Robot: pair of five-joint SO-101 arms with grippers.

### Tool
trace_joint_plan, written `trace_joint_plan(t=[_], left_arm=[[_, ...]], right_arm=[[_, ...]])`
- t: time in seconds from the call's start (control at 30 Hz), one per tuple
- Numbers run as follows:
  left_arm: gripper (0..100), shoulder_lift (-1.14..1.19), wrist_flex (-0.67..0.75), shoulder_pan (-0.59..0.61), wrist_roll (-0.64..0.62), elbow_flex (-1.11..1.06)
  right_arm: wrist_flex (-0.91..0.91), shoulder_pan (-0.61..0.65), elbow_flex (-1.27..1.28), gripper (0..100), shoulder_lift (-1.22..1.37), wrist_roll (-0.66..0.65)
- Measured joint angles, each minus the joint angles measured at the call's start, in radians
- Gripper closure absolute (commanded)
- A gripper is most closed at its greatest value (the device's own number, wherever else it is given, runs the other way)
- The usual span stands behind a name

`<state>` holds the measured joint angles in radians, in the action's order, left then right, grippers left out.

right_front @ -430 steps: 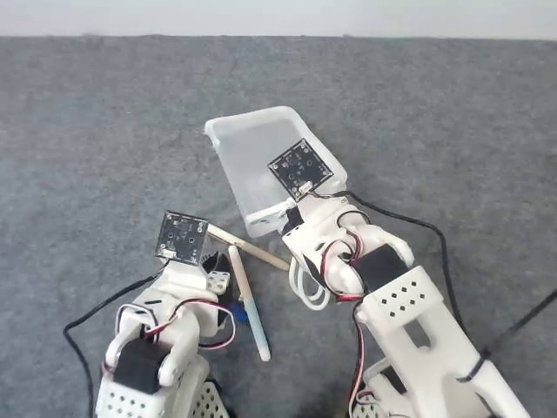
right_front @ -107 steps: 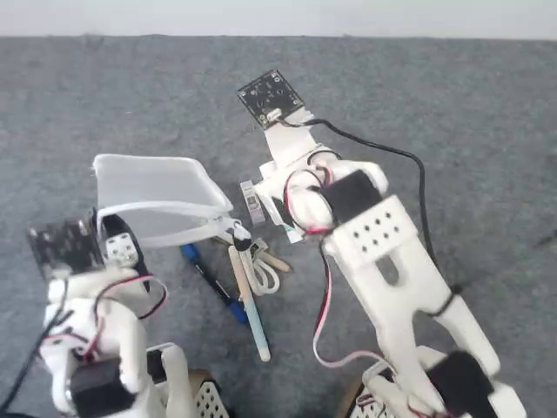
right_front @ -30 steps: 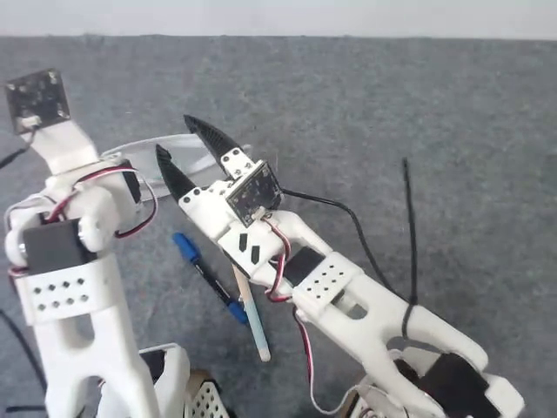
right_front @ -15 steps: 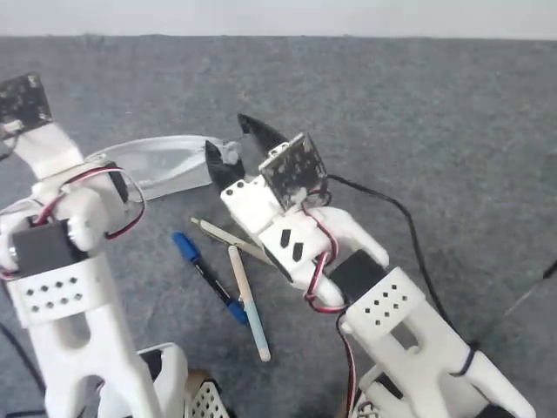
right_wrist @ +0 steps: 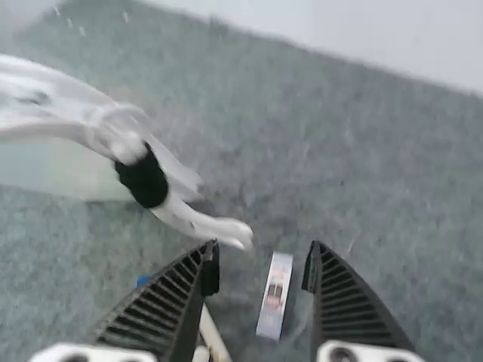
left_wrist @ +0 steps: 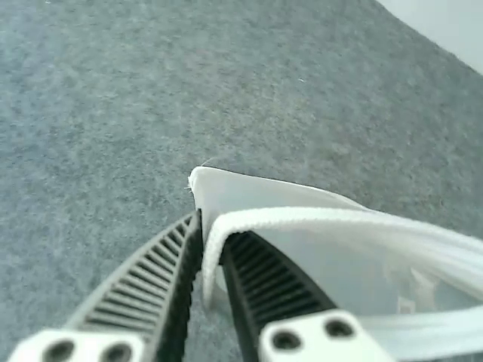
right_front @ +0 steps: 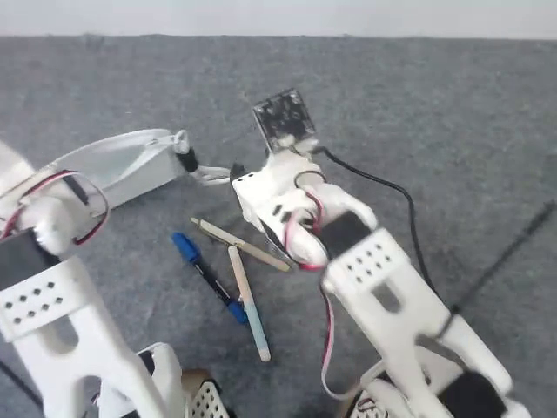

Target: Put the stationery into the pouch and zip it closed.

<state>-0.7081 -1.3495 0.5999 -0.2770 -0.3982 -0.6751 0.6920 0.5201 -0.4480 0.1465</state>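
Left claw (left_wrist: 205, 226): clamped tight on the rim of the pouch (right_front: 122, 165), with one ribbed finger on either side of the white edge.
Left arm (right_front: 43, 287): stood at the left of the table, with the pouch reaching away from it towards the middle.
Pouch: translucent white and seen nearly edge-on from above, over the grey mat (right_front: 452, 131). I could not tell how far its mouth was open.
White cable (right_front: 185, 160): bundled with a black strap, at the end of the pouch nearest the right arm (right_front: 374, 261). The cable's looped end stuck out from it towards that arm.
Right claw (right_wrist: 263, 253): part open with nothing gripped, pointing down at the mat just beside the white cable. The cable's tip lay near one fingertip, and I could not tell whether they touched.
Small white piece (right_wrist: 273, 294): flat and oblong with a dark printed band, lying on the mat in the gap under the right claw's open fingers.
Wooden stick (right_front: 239, 244): on the mat outside the pouch, slanting in under the right arm.
Blue pen (right_front: 207, 277): on the mat between the two arms, outside the pouch.
Pale pen (right_front: 249, 303): just beside the blue pen, whose nearer end met it, and also outside the pouch.
Right arm: bent over the middle of the table with its wrist camera board (right_front: 283, 117) tipped up. A black cable (right_front: 383, 187) ran back from it.
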Motion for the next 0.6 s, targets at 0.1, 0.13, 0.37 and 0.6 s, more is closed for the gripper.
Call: trace_joint_plan(t=[0.1, 0.13, 0.37, 0.6], left_arm=[[99, 0.000, 0.005, 0.041, -0.002, 0.000], [99, 0.000, 0.005, 0.054, -0.002, 0.000], [99, -0.002, 0.005, 0.080, -0.002, -0.018], [99, -0.002, 0.005, 0.080, -0.002, -0.018]], right_arm=[[-0.078, 0.000, -0.086, 81.8, 0.127, 0.037], [-0.097, -0.002, -0.115, 81.8, 0.175, 0.048], [-0.129, -0.005, -0.319, 82.0, 0.520, 0.063], [-0.137, -0.005, -0.491, 82.1, 0.775, 0.064]])
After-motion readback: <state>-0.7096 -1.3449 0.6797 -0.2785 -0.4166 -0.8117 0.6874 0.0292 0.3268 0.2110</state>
